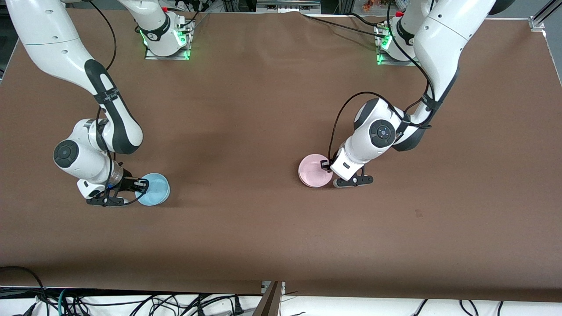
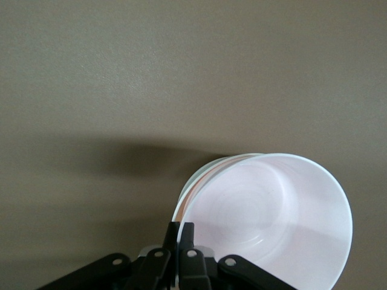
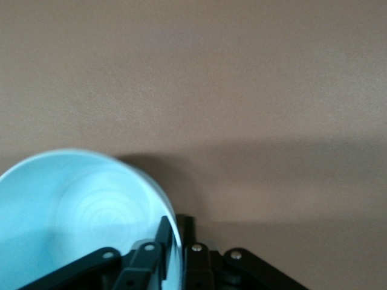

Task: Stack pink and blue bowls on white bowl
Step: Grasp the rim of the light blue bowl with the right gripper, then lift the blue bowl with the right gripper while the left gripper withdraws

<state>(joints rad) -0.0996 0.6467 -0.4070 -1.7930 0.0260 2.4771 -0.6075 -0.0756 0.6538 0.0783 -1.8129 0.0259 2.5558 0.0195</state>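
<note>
The pale pink bowl (image 1: 313,170) is near the table's middle, toward the left arm's end. My left gripper (image 1: 327,166) is shut on its rim. In the left wrist view the fingers (image 2: 180,232) pinch the pink bowl's (image 2: 272,211) edge, and a whitish second rim (image 2: 195,179) shows just under it, seemingly the white bowl nested beneath. No separate white bowl shows on the table. The sky blue bowl (image 1: 154,188) is toward the right arm's end, low at the table. My right gripper (image 1: 142,186) is closing on its rim, as the right wrist view (image 3: 178,232) shows, with the blue bowl (image 3: 78,211) beside it.
The brown table (image 1: 263,109) carries only these bowls. The arm bases (image 1: 167,41) (image 1: 390,46) stand along the edge farthest from the front camera. Cables hang below the near edge (image 1: 131,303).
</note>
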